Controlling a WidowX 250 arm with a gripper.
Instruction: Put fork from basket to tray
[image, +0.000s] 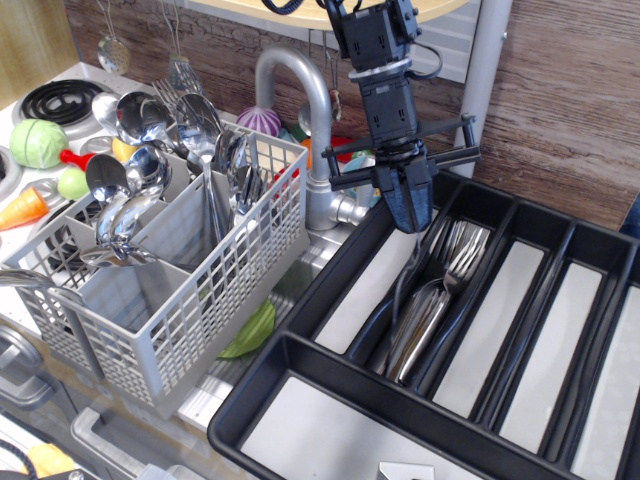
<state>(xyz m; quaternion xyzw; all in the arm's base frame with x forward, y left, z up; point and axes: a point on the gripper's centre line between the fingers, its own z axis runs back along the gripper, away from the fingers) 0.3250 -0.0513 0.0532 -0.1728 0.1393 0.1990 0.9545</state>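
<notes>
Hand (410, 222) over tray (300, 352), grip on fork (404, 285) unclear

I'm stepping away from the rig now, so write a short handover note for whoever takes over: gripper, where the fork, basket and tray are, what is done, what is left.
Gripper: shut on the fork, which hangs handle down.
Fork: its lower end is among the forks already lying in the second long compartment of the tray.
Basket: left of the tray, full of spoons.
Done: fork out of the basket and carried over the tray.
Left: lower a little, open, let the fork lie flat, withdraw.
</notes>
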